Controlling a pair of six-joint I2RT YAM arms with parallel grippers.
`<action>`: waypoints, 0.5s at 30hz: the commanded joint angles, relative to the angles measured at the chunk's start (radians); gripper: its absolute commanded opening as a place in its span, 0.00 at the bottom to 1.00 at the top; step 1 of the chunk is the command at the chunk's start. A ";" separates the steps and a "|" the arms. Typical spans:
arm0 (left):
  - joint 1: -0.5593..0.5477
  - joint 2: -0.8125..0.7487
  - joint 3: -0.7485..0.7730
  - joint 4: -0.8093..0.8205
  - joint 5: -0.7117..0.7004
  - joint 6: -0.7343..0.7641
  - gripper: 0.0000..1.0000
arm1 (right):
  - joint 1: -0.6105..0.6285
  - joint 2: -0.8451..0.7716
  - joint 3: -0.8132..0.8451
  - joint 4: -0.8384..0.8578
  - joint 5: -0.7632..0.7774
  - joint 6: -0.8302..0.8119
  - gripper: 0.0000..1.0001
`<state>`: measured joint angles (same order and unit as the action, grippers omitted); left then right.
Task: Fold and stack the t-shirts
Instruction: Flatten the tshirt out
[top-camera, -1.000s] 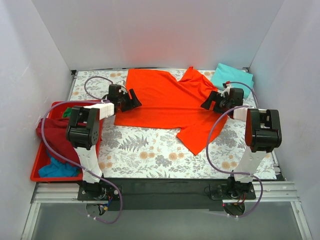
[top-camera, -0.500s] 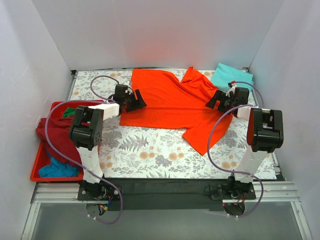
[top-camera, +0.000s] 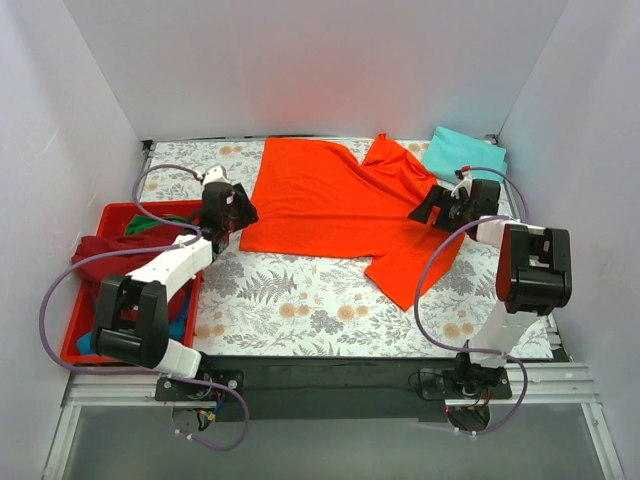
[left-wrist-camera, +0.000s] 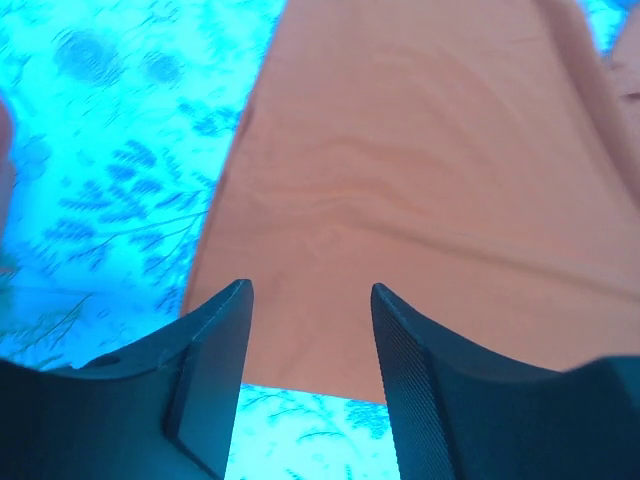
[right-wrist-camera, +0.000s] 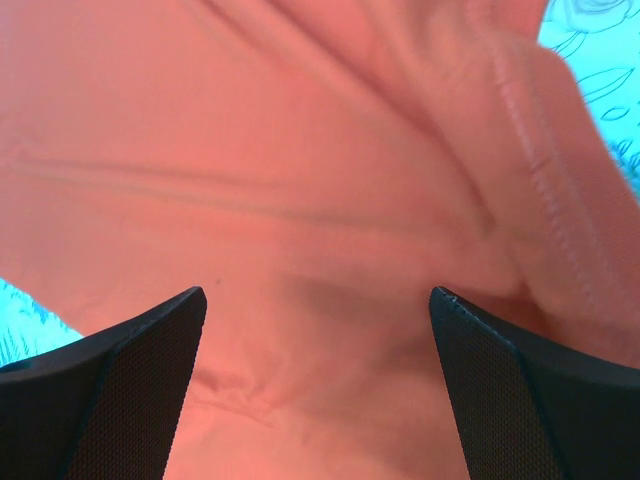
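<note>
A bright orange-red t-shirt (top-camera: 335, 200) lies spread on the floral table, one sleeve trailing toward the front right. A folded mint-teal t-shirt (top-camera: 465, 152) sits at the back right corner. My left gripper (top-camera: 243, 213) is open and empty at the orange shirt's left edge. In the left wrist view the gripper (left-wrist-camera: 310, 290) is over the shirt's (left-wrist-camera: 420, 180) near left corner. My right gripper (top-camera: 425, 208) is open and empty over the shirt's right side. In the right wrist view the gripper (right-wrist-camera: 318, 295) has only wrinkled orange cloth (right-wrist-camera: 300, 150) between its fingers.
A red plastic tray (top-camera: 75, 355) stands at the left edge, holding a maroon shirt (top-camera: 110, 255) and a green one (top-camera: 150, 222). My left arm crosses over it. White walls close in the table on three sides. The floral cover (top-camera: 300, 300) shows in front of the shirt.
The orange shirt shifted slightly right. My left arm swung its elbow out over the tray and its gripper drew back to the shirt's left edge. My right gripper edged right.
</note>
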<state>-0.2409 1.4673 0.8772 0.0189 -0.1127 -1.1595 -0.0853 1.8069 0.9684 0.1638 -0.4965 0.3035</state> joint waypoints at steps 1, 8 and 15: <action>-0.003 0.004 -0.076 -0.086 -0.120 0.003 0.47 | 0.013 -0.110 -0.051 0.054 -0.036 -0.010 0.98; -0.003 0.019 -0.113 -0.112 -0.160 0.006 0.43 | 0.021 -0.259 -0.134 0.060 -0.034 -0.012 0.98; -0.003 0.040 -0.110 -0.102 -0.156 0.012 0.42 | 0.022 -0.330 -0.169 0.060 -0.016 -0.015 0.98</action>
<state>-0.2409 1.5051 0.7601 -0.0906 -0.2443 -1.1576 -0.0643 1.4937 0.8108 0.1970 -0.5117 0.3027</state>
